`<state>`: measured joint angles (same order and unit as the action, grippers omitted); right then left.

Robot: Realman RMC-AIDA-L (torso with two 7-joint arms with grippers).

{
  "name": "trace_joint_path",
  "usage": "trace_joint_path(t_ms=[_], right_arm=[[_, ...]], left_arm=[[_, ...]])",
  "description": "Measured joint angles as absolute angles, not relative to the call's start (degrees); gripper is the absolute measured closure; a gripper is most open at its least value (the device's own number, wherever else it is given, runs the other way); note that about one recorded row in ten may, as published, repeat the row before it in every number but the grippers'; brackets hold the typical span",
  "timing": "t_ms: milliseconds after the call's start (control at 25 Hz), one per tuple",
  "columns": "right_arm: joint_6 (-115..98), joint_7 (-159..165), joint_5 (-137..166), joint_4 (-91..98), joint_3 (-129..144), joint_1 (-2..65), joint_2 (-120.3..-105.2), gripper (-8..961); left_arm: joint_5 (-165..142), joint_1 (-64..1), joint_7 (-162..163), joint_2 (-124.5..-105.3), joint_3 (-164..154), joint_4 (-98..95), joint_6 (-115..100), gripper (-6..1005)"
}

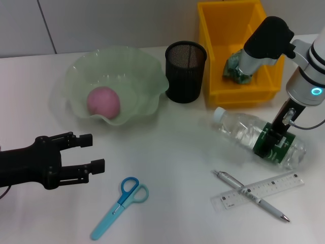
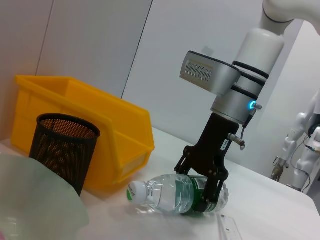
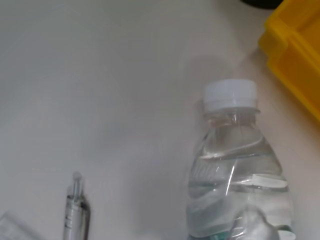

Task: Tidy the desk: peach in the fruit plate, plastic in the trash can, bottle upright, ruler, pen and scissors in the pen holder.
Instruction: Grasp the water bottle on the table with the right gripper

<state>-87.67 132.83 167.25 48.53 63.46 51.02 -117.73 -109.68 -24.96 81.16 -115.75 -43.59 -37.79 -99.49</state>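
Down on the white worktop (image 1: 167, 152), the right end effector (image 1: 274, 142) straddles the green-labelled middle of the lying bottle (image 1: 238, 129), its fingers set on either side of the body; whether they are already pressing it cannot be told. The bottle's white cap (image 1: 219, 114) points away from that end effector toward the black mesh pen holder (image 1: 186, 71). Just below the right end effector, nearer the robot, the pen (image 1: 251, 195) lies crossed over the clear ruler (image 1: 274, 187). Beyond it stands the yellow bin (image 1: 213, 61), with a crumpled greenish piece of plastic (image 1: 236, 68) inside. The left end effector (image 1: 86, 152) hovers released, fingers spread, well above the worktop. The blue scissors (image 1: 119, 206) lie close beside it, toward the robot's right. Just ahead of it sits the pale green fruit plate (image 1: 137, 71), and the pink peach (image 1: 103, 100) rests inside.
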Motion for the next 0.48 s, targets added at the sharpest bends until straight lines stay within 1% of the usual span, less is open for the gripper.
trace_joint_path(t_ms=[480], right_arm=[[-85.3, 132.7, 167.3, 47.1, 65.2, 51.2, -117.75, 167]], left_arm=[[-109.7, -25.1, 81.7, -115.81, -43.6, -38.0, -99.3, 218]])
